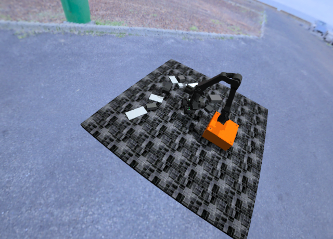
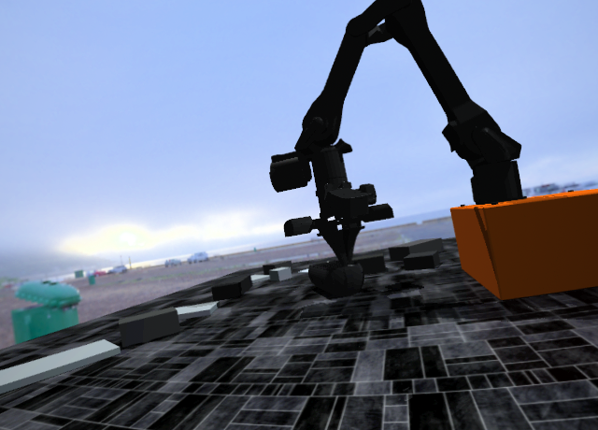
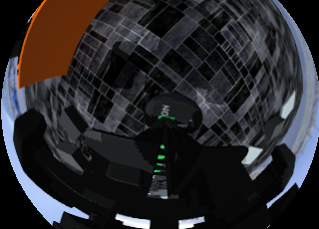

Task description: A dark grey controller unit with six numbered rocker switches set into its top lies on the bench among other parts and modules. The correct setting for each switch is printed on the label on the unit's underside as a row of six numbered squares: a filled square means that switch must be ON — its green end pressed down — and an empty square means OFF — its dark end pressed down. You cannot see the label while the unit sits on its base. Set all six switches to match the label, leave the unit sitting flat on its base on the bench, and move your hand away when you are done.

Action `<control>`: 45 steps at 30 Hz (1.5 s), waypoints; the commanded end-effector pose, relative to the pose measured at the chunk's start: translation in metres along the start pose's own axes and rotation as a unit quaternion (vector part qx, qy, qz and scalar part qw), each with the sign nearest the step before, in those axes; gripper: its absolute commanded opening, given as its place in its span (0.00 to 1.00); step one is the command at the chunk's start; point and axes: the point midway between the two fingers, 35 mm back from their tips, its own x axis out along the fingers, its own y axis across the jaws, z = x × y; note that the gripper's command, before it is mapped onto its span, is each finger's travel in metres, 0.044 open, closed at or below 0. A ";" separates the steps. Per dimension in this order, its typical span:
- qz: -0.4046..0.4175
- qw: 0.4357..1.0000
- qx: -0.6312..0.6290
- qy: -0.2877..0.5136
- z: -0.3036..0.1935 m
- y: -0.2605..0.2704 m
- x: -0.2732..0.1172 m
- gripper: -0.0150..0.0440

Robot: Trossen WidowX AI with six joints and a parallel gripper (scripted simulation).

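The dark grey controller unit [image 1: 184, 106] [image 2: 333, 279] [image 3: 174, 104] sits upright on the mat, switches facing up. An "ON" print and several green switch ends show in the wrist view, partly behind the fingers; I cannot tell every switch's setting. The underside label is hidden. My gripper [image 2: 347, 262] [image 3: 163, 120] is shut and empty, pointing down, with its tips at the unit's top, at or very close to the switches beside the "ON" end.
The orange base block [image 1: 222, 130] [image 2: 540, 247] [image 3: 52, 45] stands right of the unit in the top and exterior views. White plates [image 1: 136, 113] [image 1: 155, 97] and dark blocks [image 1: 151, 106] [image 1: 167, 87] lie left and behind. More dark blocks [image 1: 215, 98] [image 1: 208, 108] lie between unit and base.
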 end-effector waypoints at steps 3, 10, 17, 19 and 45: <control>0.000 1.000 -0.002 -0.001 0.000 0.000 0.001 0.25; 0.000 1.000 -0.002 -0.001 0.000 0.000 -0.044 0.25; 0.000 1.000 -0.002 0.000 -0.011 -0.007 -0.045 0.25; 0.000 1.000 -0.001 0.000 -0.027 -0.015 -0.045 0.25; -0.001 1.000 -0.001 0.001 -0.040 -0.021 -0.014 0.25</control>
